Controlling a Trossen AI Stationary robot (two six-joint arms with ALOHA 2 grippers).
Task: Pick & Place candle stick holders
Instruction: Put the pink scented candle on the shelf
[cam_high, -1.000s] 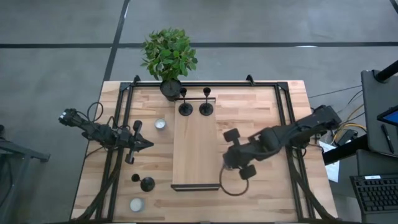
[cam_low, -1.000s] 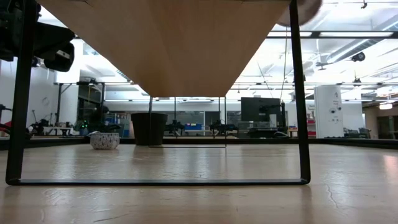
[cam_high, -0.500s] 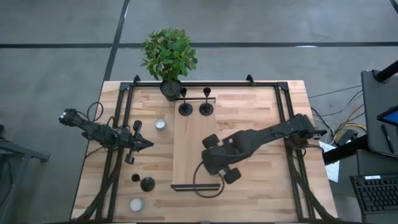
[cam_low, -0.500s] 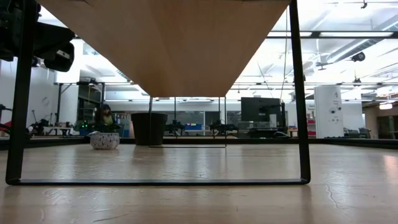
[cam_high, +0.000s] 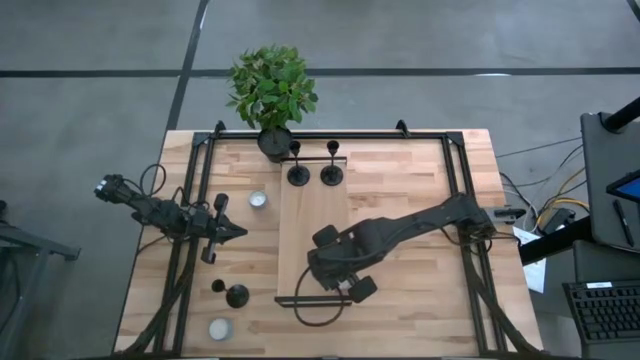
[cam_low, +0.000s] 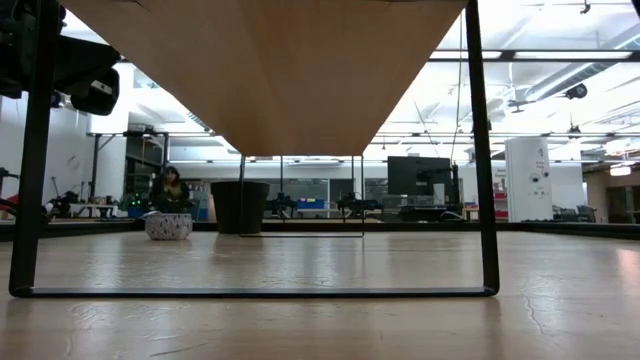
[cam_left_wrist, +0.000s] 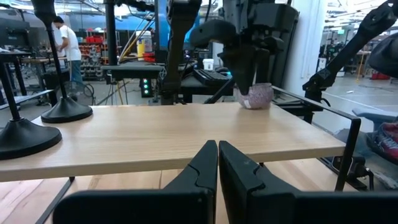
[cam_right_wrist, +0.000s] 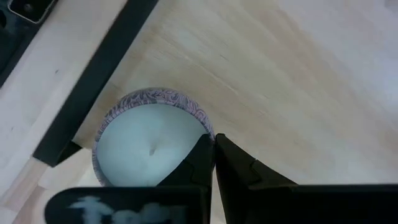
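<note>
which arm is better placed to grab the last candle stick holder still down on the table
Left. The left end effector hangs well above and to one side of the candle stick holder on the table's left side. The right end effector is over the raised board, shut above a candle.

**Lighting and picture quality**

High view: even, bright overhead light, soft shadows on the counter (cam_high: 400, 180). Low view: ceiling lights (cam_low: 590, 60) glare behind a dark, backlit shelf underside (cam_low: 270, 70). Right wrist view: own claw (cam_right_wrist: 214, 149) blurred, out of focus.
</note>
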